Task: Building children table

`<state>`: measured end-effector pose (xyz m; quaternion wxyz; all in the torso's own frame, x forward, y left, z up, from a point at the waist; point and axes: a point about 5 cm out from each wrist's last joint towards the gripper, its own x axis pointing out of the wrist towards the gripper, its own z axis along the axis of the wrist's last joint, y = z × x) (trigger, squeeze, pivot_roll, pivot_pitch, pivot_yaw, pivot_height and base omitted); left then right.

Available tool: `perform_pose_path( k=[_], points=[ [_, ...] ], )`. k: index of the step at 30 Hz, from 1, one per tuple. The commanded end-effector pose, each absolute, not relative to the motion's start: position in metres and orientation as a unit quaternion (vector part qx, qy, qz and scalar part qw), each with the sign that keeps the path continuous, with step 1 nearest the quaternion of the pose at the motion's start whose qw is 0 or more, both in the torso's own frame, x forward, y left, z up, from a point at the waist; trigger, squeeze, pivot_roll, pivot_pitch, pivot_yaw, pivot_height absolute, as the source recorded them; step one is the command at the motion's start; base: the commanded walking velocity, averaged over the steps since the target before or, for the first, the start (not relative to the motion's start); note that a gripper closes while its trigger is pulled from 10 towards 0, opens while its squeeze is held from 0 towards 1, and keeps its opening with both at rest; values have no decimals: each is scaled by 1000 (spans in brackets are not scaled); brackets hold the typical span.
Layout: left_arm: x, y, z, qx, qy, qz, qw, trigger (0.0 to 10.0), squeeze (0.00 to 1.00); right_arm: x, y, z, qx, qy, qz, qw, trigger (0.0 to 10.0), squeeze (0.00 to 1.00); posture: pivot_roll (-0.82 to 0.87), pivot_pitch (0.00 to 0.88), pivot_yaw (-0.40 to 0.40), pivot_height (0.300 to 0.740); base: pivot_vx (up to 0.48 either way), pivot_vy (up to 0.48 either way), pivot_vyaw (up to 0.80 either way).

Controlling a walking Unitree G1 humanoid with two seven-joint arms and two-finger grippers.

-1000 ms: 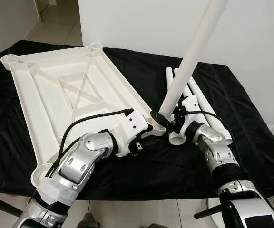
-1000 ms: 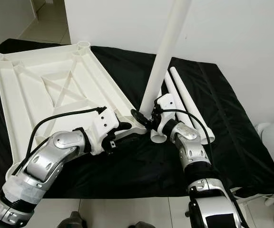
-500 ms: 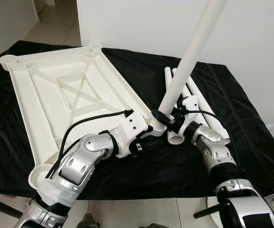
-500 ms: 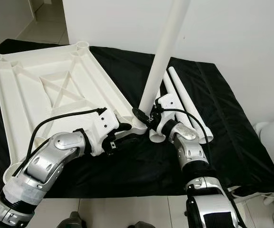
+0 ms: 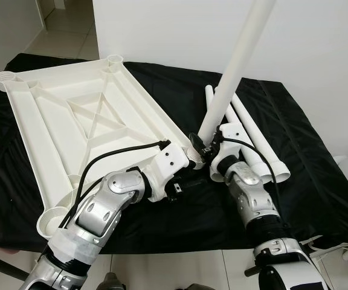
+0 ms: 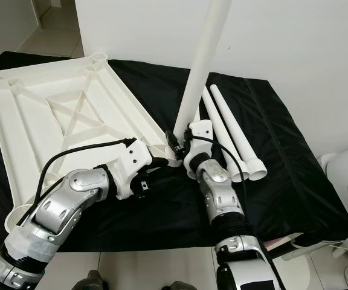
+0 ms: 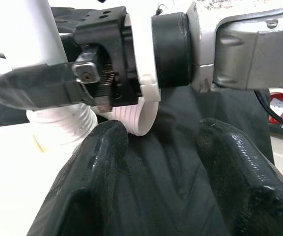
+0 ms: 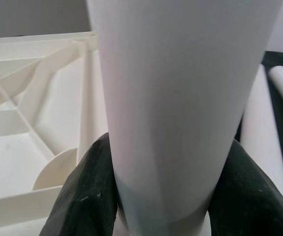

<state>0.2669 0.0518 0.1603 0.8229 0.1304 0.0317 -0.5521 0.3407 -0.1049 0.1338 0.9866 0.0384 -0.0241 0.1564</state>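
Left eye view, tabletop: the white tabletop (image 5: 77, 121) lies upside down on my left, ribs up, on the black cloth (image 5: 319, 181) that covers the surface.
Left eye view, held leg: my right gripper (image 5: 203, 151) clasps the white leg (image 5: 234, 66) near its lower end; the leg stands tilted, its foot at the tabletop's near right corner socket.
Left eye view, left gripper: my left gripper (image 5: 189, 178) hovers above the cloth, just beside that corner and the right gripper.
Right eye view, spare legs: the spare legs (image 6: 231, 136) lie side by side on the cloth to my right of the held leg, threaded ends toward me.
Right eye view, surroundings: a white wall (image 6: 295, 36) rises behind the surface.
Left wrist view: my two left fingers (image 7: 95, 162) are spread apart with only cloth between them, holding nothing; beyond them sits the right gripper and the ribbed end of the leg.
Right wrist view: my right fingers (image 8: 87, 196) press on either side of the leg, the tabletop's ribs behind.
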Motion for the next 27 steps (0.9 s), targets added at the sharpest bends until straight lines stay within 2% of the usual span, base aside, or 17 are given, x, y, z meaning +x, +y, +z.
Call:
perform_pose_path(
  k=[1,7,8,15,16,27],
  points=[
    [263,49,160,131,33,-554,822,10000,0,336,-99,125,37,-1,88,995,10000,0,104,3,-122,740,0,0,0],
    [263,49,159,132,32,-553,822,10000,0,333,-94,124,29,8,41,999,10000,0,107,0,-126,740,0,0,0],
    [264,49,160,131,31,-552,823,10000,0,328,-83,123,41,10,31,999,10000,0,111,0,-130,740,0,0,0],
    [263,48,160,131,29,-552,823,10000,0,325,-78,127,58,1,30,998,10000,0,109,0,-128,740,0,0,0],
    [263,47,160,132,29,-552,823,10000,0,324,-79,129,61,-1,28,998,10000,1000,109,0,-128,740,0,0,0],
    [264,47,160,131,28,-548,826,10000,0,321,-94,140,76,-40,29,996,10000,1000,106,0,-126,740,0,0,0]
  ],
)
